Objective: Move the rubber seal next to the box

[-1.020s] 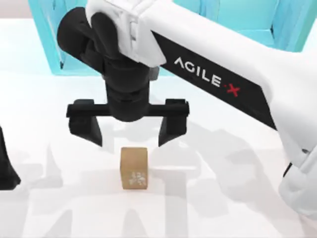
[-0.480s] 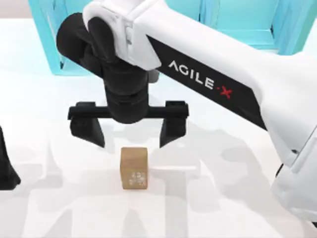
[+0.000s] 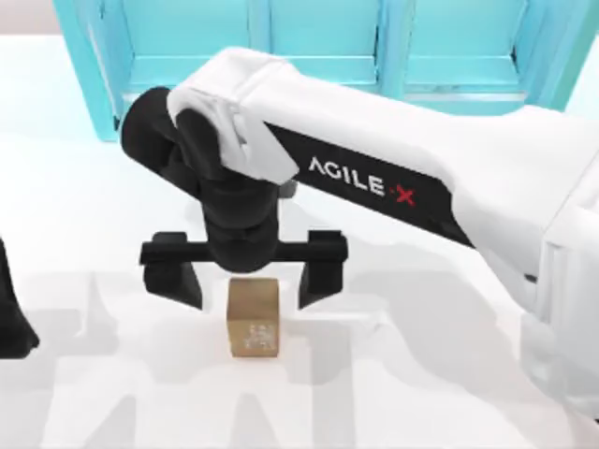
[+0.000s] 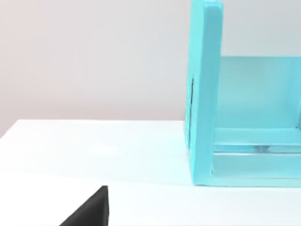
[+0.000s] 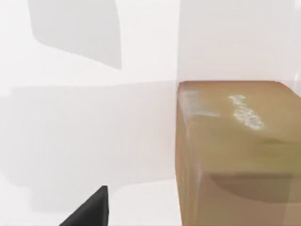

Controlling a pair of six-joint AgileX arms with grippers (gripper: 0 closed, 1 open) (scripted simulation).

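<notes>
The rubber seal [image 3: 253, 323] is a small tan-brown block with a whitish speckled mark, standing on the white table near the middle front. My right gripper [image 3: 248, 279] is open just above the seal's far end, with one black finger on each side of the block and gaps between them. In the right wrist view the seal [image 5: 235, 150] looms close beside one dark fingertip [image 5: 89, 209]. The box is at the back of the table. My left arm [image 3: 9, 318] stays parked at the table's left edge.
The turquoise box runs along the back of the table, and the left wrist view looks at its side wall [image 4: 204, 94]. White tabletop [image 3: 440, 374] lies open around the seal in front and to both sides.
My right gripper has come down and forward toward the seal, so its open fingers now flank the block's far end. The seal and the left arm have not moved.
</notes>
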